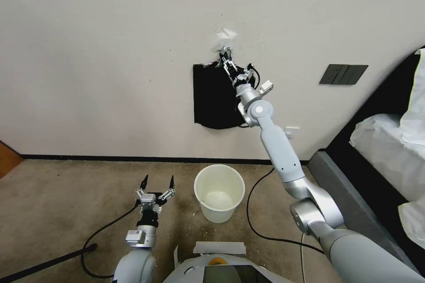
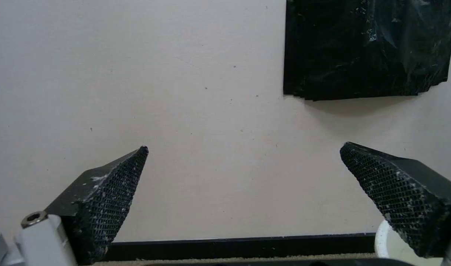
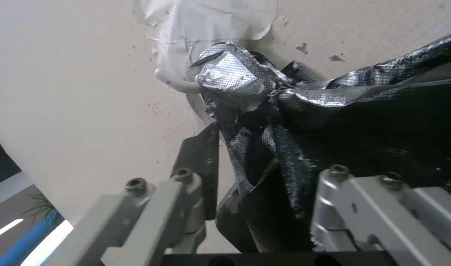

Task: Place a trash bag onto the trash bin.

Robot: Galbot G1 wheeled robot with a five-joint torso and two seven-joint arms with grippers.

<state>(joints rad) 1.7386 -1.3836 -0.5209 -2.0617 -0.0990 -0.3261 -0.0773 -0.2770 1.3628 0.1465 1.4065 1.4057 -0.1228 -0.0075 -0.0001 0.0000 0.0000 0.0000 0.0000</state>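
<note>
A flat bundle of black bags (image 1: 212, 97) (image 2: 368, 48) hangs on the wall from a taped hook (image 3: 206, 22). My right gripper (image 1: 225, 55) (image 3: 250, 147) is raised to the bundle's top corner, closing on the crinkled, gathered plastic of a trash bag (image 3: 265, 111). One dark finger (image 3: 201, 159) shows beside the plastic; the other is hidden behind it. The white round trash bin (image 1: 219, 192) (image 2: 383, 240) stands on the carpet below, with nothing on its rim. My left gripper (image 1: 157, 182) (image 2: 245, 184) hangs open and empty just left of the bin, pointing at the wall.
A bed with white covers (image 1: 389, 150) fills the right side. Black cables (image 1: 256, 212) (image 1: 102, 234) trail over the carpet on both sides of the bin. A dark switch plate (image 1: 343, 74) sits on the wall right of my raised arm.
</note>
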